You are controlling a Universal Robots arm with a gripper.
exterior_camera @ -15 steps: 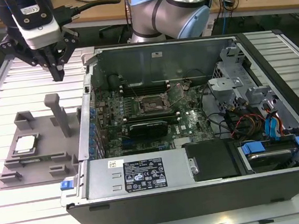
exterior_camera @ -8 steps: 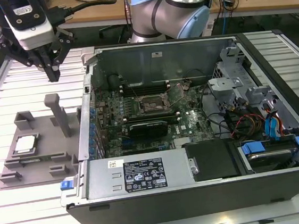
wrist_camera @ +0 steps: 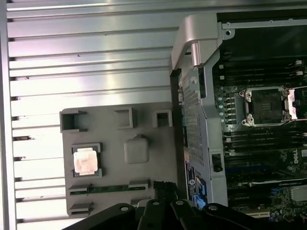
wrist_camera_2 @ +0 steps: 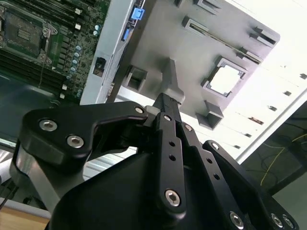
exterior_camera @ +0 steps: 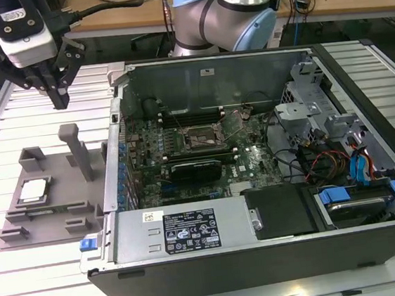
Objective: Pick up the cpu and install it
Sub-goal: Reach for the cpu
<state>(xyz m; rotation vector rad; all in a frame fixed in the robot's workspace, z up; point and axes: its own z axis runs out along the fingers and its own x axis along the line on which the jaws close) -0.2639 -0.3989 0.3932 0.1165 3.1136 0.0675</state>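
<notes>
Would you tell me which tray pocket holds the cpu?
The square-framed pocket on the tray's side far from the case; the cpu lies flat in it, unlike the smaller ones.

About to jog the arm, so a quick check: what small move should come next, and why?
Probably shift the gripper across until it is over the cpu. It hangs empty, jaws shut, well above and to one side, and the cpu lies in its pocket on the grey tray.
</notes>
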